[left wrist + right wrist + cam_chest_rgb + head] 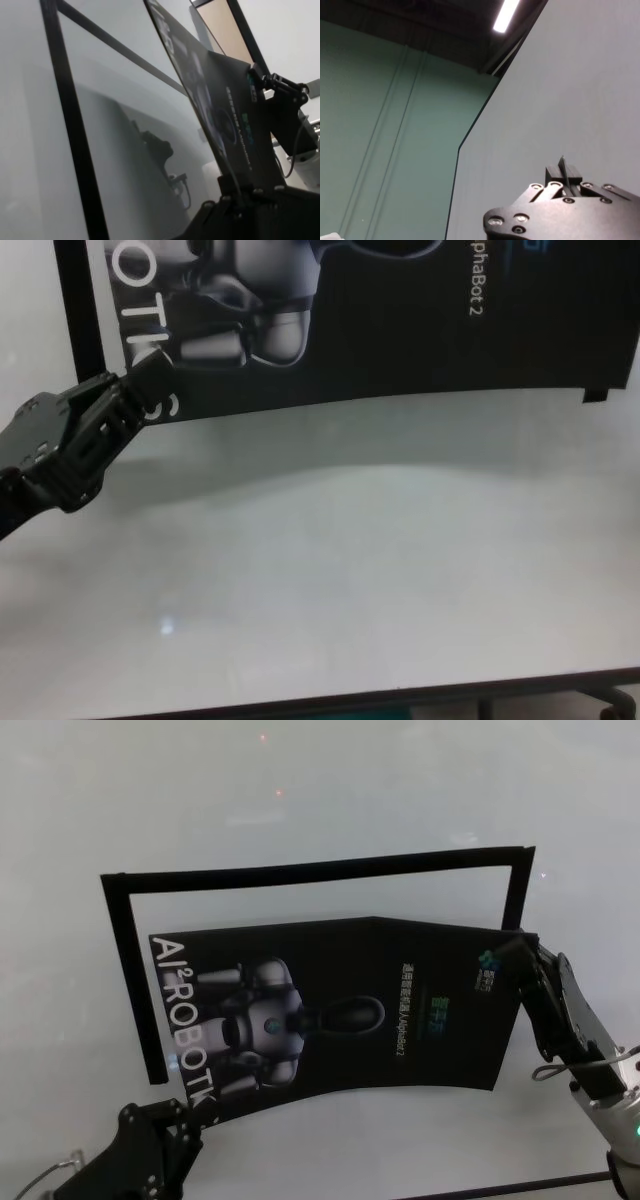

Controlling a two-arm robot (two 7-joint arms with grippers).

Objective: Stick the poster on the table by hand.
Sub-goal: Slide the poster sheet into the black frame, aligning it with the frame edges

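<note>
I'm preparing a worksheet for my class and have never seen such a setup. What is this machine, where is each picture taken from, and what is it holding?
It is a two-armed robot photographed by its own cameras: one on the head, one on the chest, one on each wrist. A white table carries a black tape outline. Over it, the robot holds a black poster showing a robot figure. The left gripper pinches the poster's near left corner; the right gripper pinches its far right corner. The poster sags between them, raised off the table.

poster (400,1010): "ROBOTK…" in big white letters | small "phaBot 2" in chest view
</note>
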